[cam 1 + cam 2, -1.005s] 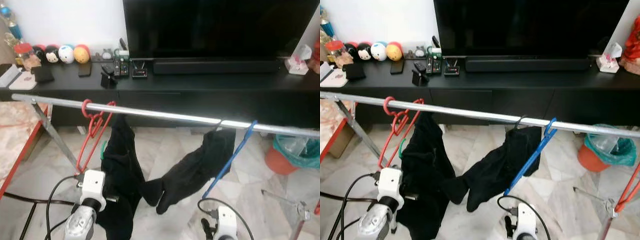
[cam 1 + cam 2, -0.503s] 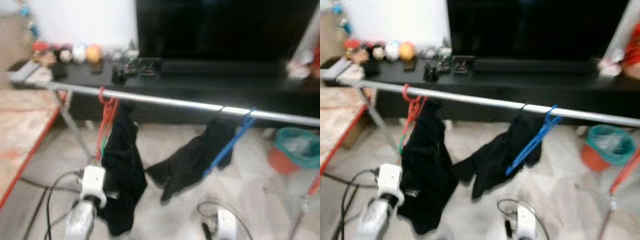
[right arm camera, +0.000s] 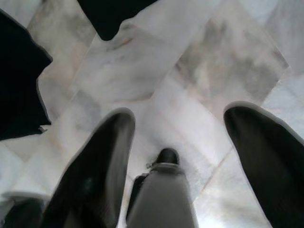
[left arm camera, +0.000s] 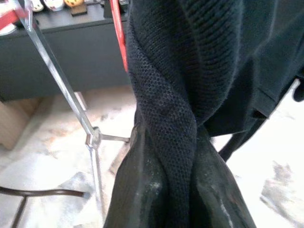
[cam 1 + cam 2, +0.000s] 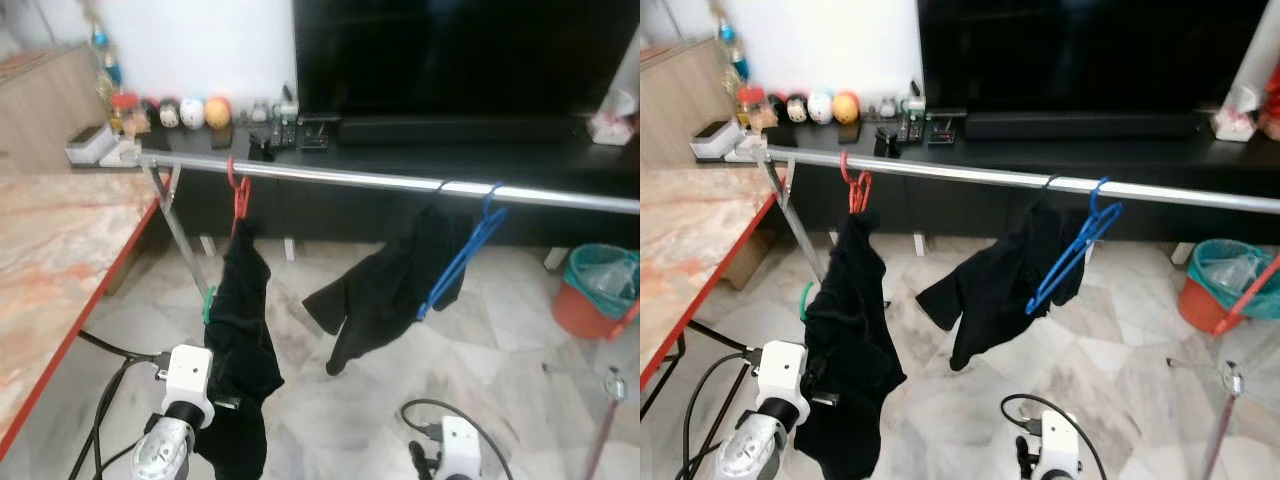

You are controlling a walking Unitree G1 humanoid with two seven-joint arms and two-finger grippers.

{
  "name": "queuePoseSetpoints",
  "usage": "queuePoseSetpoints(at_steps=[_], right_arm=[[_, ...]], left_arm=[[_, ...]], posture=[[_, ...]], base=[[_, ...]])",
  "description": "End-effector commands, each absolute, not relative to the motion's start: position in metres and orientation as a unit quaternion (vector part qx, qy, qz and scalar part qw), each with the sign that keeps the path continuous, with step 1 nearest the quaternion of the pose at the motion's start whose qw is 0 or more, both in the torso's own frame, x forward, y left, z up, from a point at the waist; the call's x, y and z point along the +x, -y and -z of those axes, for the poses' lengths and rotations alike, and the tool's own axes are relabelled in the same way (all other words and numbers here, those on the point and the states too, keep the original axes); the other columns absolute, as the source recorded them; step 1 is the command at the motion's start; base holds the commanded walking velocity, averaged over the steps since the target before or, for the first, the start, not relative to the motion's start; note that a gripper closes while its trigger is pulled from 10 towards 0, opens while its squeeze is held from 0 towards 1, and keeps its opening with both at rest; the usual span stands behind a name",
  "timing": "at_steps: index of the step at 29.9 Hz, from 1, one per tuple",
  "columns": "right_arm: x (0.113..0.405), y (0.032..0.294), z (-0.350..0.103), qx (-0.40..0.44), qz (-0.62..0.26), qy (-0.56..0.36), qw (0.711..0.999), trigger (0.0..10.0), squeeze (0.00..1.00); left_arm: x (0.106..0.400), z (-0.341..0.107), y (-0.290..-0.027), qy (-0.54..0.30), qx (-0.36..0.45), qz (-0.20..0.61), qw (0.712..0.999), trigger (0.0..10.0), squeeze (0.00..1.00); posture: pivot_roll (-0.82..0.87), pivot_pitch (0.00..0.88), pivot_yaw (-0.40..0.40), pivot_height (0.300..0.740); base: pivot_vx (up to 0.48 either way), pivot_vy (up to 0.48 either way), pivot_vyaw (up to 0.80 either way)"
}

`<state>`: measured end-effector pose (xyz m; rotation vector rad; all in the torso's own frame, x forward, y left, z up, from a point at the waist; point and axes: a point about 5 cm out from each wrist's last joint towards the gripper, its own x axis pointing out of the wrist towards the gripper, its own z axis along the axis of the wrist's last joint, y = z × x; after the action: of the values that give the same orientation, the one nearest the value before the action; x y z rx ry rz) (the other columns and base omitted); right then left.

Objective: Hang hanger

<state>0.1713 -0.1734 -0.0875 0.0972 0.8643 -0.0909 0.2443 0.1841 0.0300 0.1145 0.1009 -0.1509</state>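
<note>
Home living room: TV (image 5: 450,50) on black console (image 5: 520,150), marble floor (image 5: 1120,360), drying rail (image 5: 970,175).

The left gripper (image 4: 180,190) is clamped on the black garment (image 5: 240,340), its arm low under the rail (image 5: 400,182). The right gripper (image 3: 180,156) hangs low below that rail with fingers (image 3: 95,166) spread wide, pointing down.

Left claw (image 4: 175,190) tips buried in black garment (image 4: 199,71), shelf trinkets (image 5: 190,112) too small

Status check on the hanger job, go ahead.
Left gripper shut on black garment on green hanger. Right gripper open over floor, idle. Nothing in the way.
</note>
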Motion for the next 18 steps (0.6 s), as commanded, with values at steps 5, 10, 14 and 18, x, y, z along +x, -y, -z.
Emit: queuePoseSetpoints(at_steps=[5,10,14,18], right_arm=[[0.1691,0.1691,0.0887,0.052,0.040,-0.421,0.905,10.0,0.00],[0.1677,0.1706,0.0892,0.052,0.041,-0.422,0.904,10.0,0.00],[0.1680,0.1720,0.0889,0.051,0.043,-0.421,0.904,10.0,0.00],[0.1686,0.1738,0.0886,0.049,0.044,-0.422,0.904,10.0,0.00]], left_arm=[[0.2439,-0.0337,-0.1874,-0.039,0.058,0.073,0.995,10.0,0.00],[0.2459,-0.0340,-0.1856,-0.038,0.056,0.075,0.995,10.0,0.00],[0.2472,-0.0350,-0.1843,-0.036,0.055,0.075,0.995,10.0,0.00],[0.2482,-0.0352,-0.1845,-0.035,0.053,0.071,0.995,10.0,0.00]], posture=[[-0.02,0.000,0.012,0.740],[-0.02,0.000,0.008,0.740],[-0.02,0.000,0.005,0.740],[-0.02,0.000,0.005,0.740]], base=[[-0.283,0.000,0.00],[-0.283,0.000,0.00],[-0.283,0.000,0.00],[-0.284,0.000,0.00]])
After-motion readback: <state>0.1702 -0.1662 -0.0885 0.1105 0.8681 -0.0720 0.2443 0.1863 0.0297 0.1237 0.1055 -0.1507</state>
